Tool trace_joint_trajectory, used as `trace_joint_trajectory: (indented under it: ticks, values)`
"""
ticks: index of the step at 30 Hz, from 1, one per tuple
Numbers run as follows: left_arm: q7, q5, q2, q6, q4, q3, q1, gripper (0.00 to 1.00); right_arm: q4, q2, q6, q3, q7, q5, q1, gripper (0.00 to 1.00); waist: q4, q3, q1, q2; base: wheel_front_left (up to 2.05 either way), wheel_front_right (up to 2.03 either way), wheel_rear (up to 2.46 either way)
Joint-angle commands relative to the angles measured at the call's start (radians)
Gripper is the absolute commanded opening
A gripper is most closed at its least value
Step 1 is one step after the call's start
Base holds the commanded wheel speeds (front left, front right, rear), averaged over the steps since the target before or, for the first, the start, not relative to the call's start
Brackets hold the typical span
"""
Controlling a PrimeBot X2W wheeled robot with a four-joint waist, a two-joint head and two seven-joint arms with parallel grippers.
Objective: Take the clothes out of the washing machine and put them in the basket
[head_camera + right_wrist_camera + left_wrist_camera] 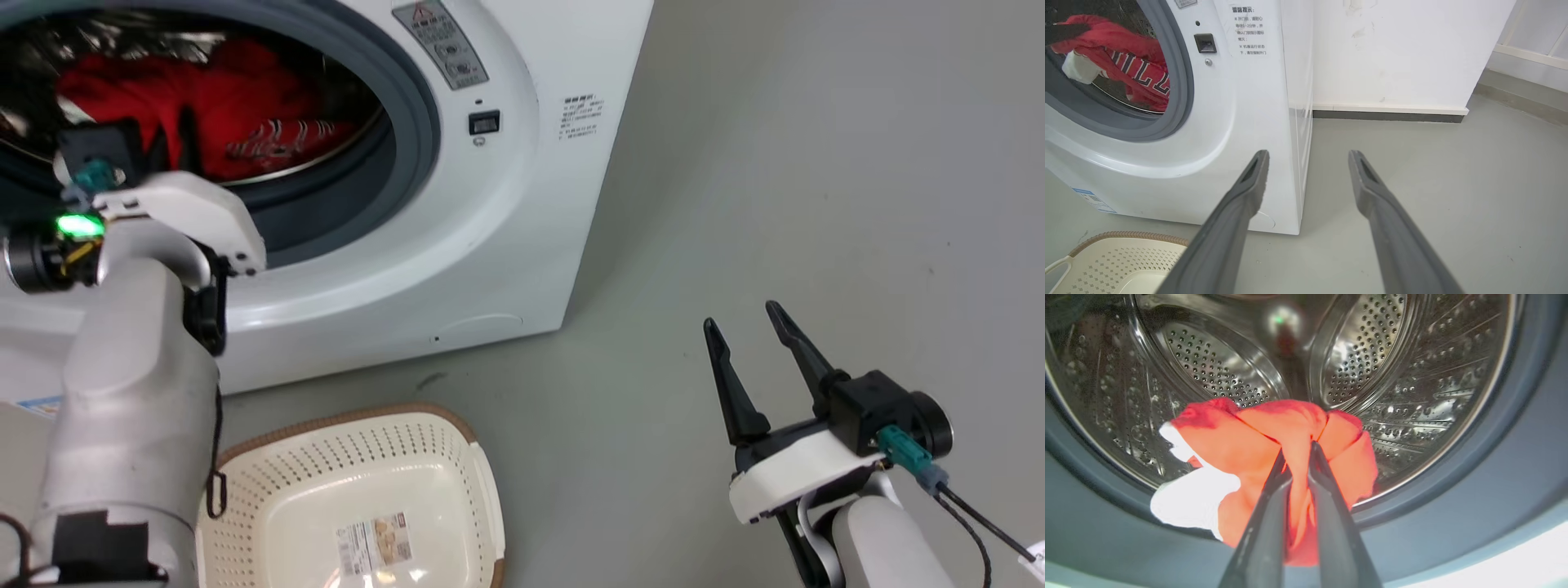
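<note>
**Extraction path: outward, then down**

Left gripper is clamped on the clothes, just inside the lower porthole rim of the washing machine. The basket lies on the floor below that rim, nearest this arm. Right gripper hangs well apart to the right, its fingers spread and empty.

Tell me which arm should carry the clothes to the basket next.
Left. Its jaws are shut on the red clothes inside the washing machine's porthole, with the basket close by; the right arm's jaws stand open over the floor.
</note>
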Motion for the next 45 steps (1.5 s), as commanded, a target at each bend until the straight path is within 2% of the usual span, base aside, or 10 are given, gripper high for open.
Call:
trace_joint_trajectory:
  ticks: [1,15,29,35,40,43,45]
  values:
    - [-0.008,-0.006,-0.003,-0.001,-0.008,0.003,0.015,0.0,0.004,0.0,-0.001,-0.001,-0.002,-0.007,0.013,1.0,0.01,-0.041,0.0001,0.0,0.0,0.0,0.0]
    - [-0.014,-0.05,-0.065,-0.032,-0.373,0.05,0.316,0.0,-0.02,0.0,-0.001,-0.036,0.041,-0.022,0.118,1.0,0.058,-0.199,0.0001,0.0,0.0,0.0,0.0]
    - [0.006,-0.048,-0.151,-0.004,-0.86,0.015,0.571,0.0,-0.101,0.0,-0.001,-0.072,0.103,-0.049,0.207,1.0,0.132,-0.286,0.0001,0.0,0.0,0.0,0.0]
    - [0.066,-0.06,-0.173,0.034,-1.046,-0.02,0.738,0.0,-0.124,0.0,-0.001,-0.074,0.112,-0.046,0.224,1.0,0.141,-0.285,0.0001,0.0,0.0,0.0,0.0]
    - [0.105,-0.086,-0.185,0.069,-1.068,-0.043,0.878,0.0,-0.132,0.0,-0.001,-0.074,0.108,-0.039,0.21,1.0,0.147,-0.251,0.0001,0.0,0.0,0.0,0.0]
    - [0.115,-0.104,-0.192,0.075,-1.007,-0.064,0.94,0.0,-0.13,0.0,-0.001,-0.075,0.104,-0.035,0.2,1.0,0.155,-0.232,0.0001,0.0,0.0,0.0,0.0]
    - [0.114,-0.133,-0.195,0.072,-0.902,-0.088,0.975,0.0,-0.126,0.0,-0.001,-0.074,0.098,-0.031,0.188,1.0,0.162,-0.205,0.0001,0.0,0.0,0.0,0.0]
